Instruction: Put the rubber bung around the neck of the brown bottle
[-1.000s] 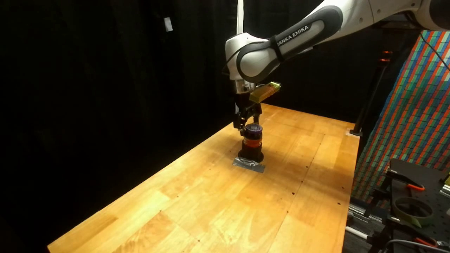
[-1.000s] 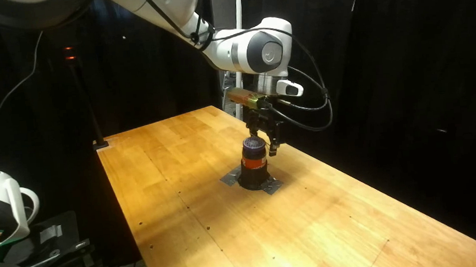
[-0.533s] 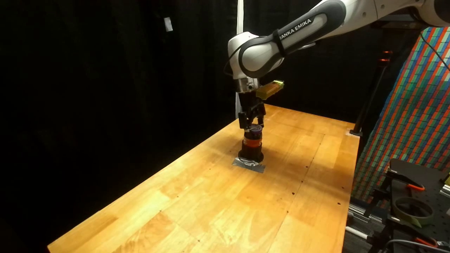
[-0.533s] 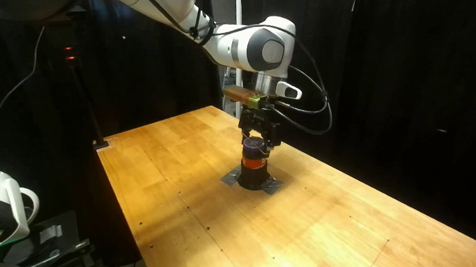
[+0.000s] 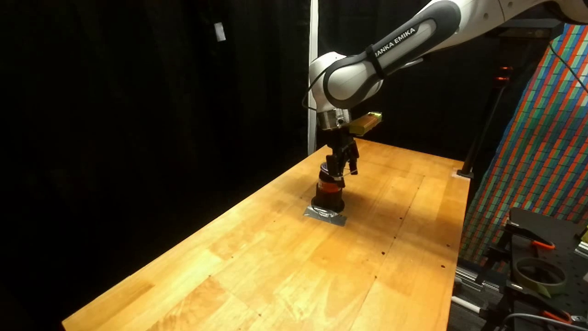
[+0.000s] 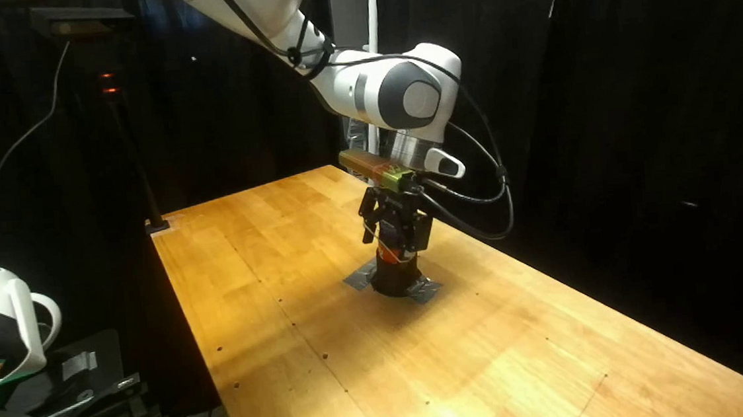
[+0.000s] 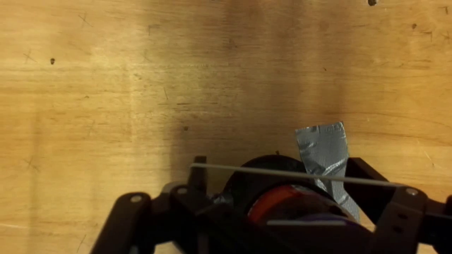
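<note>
The bottle (image 5: 327, 195) stands upright on the table (image 5: 294, 276), its flared base flanked by strips of tape (image 6: 424, 290) that seem meant to pin it. The gripper (image 6: 395, 244) is beside the bottle's upper part, jaws apart, a thin pale band (image 7: 282, 173) stretched across its fingers (image 7: 198, 180); this is presumably the "bung", since no stopper shows. In the wrist view the band crosses the bottle low down and perhaps again near the top; whether it encircles the neck cannot be told.

The band should be nearly weightless, soft and springy, apt to roll or snap off a fingertip. Holding it from inside the loop, a finger at each end, looks right, with the tips lowered around the bottle before they slip free. The bottle seems stiff and smooth, and need not be gripped.

Around the bottle the table is glossy wood dotted with small holes. Black curtains (image 5: 138, 138) hang beyond the bottle in both exterior views; past the table's edge, well apart from the bottle, a patterned cloth (image 5: 542, 138) and a dark stand (image 5: 528, 218) show in an exterior view.
</note>
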Available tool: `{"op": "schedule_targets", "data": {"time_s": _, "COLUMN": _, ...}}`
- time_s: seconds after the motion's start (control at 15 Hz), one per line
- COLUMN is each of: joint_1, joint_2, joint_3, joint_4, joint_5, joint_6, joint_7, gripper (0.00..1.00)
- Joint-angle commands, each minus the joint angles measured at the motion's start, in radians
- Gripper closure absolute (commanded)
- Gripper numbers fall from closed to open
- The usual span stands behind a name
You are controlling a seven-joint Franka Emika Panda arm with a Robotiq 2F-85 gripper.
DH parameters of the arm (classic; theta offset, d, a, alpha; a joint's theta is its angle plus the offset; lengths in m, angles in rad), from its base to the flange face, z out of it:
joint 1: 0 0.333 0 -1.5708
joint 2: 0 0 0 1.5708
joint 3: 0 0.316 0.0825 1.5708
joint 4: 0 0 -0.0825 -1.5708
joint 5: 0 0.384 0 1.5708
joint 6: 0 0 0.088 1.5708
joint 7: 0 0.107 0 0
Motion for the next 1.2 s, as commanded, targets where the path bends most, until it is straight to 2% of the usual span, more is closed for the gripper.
{"op": "schedule_targets", "data": {"time_s": 0.0, "joint_1": -0.015, "joint_2": -0.09, "joint_3": -0.005, "joint_4": -0.164, "joint_5": 0.013, "joint_6": 0.069, "joint_7": 0.014, "gripper": 0.0}}
{"op": "schedule_targets", "data": {"time_s": 0.4, "joint_1": 0.009, "joint_2": -0.182, "joint_3": -0.027, "joint_4": -0.377, "joint_5": 0.001, "joint_6": 0.386, "joint_7": 0.155, "gripper": 0.0}}
{"op": "schedule_targets", "data": {"time_s": 0.47, "joint_1": 0.015, "joint_2": -0.198, "joint_3": -0.029, "joint_4": -0.41, "joint_5": -0.003, "joint_6": 0.426, "joint_7": 0.176, "gripper": 0.21}}
{"op": "schedule_targets", "data": {"time_s": 0.53, "joint_1": 0.02, "joint_2": -0.211, "joint_3": -0.032, "joint_4": -0.44, "joint_5": -0.007, "joint_6": 0.47, "joint_7": 0.195, "gripper": 0.25}}
{"op": "schedule_targets", "data": {"time_s": 0.93, "joint_1": 0.064, "joint_2": -0.288, "joint_3": -0.059, "joint_4": -0.623, "joint_5": -0.036, "joint_6": 0.76, "joint_7": 0.288, "gripper": 0.74}}
{"op": "schedule_targets", "data": {"time_s": 1.13, "joint_1": 0.095, "joint_2": -0.318, "joint_3": -0.089, "joint_4": -0.732, "joint_5": -0.051, "joint_6": 0.967, "joint_7": 0.328, "gripper": 0.91}}
